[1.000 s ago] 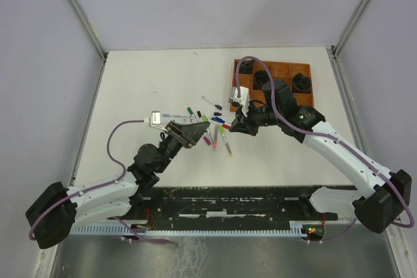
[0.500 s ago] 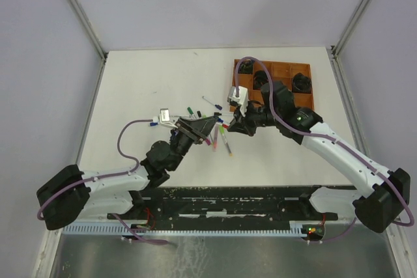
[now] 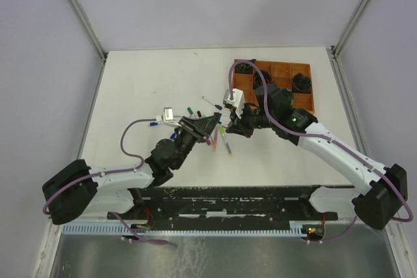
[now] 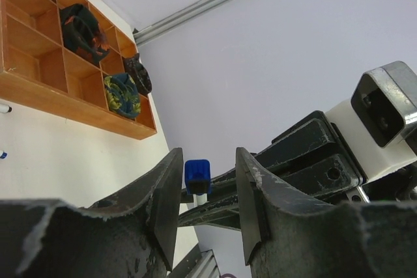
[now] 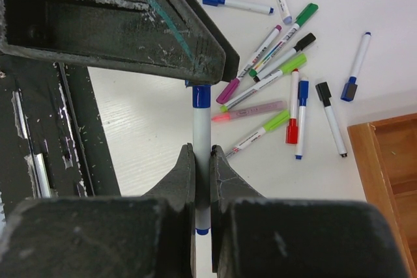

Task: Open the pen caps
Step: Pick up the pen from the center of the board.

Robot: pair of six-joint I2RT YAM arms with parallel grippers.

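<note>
While the right pincer (image 5: 201, 158) is clamping a white-barrelled pen (image 5: 201, 131) tight between its two fingers, gripping it low on the barrel, the pen's blue cap (image 4: 197, 175) is pointing straight into the left pincer (image 4: 207, 165). That left pincer is standing partly open, one finger on each side of the cap. The left wrist view shows a clear gap on one side and barely any on the other, so the fingers are not yet pinching it. The cap is sitting on the end of the pen, not yet pulled off. In the top view the two pincers are meeting nose to nose near the middle of the worktop (image 3: 143, 83), just above a scatter of loose pens (image 5: 280, 69). These are lying flat with their caps on — green, lime, purple, black, red and blue ends are all showing, most of them fanned together and a few lying slightly apart. A wooden compartment tray (image 3: 306, 101) is resting on the worktop beyond the right arm, near the far right corner and well apart from the held pen. Several of its compartments are holding dark bundled things — what they are I cannot tell.
</note>
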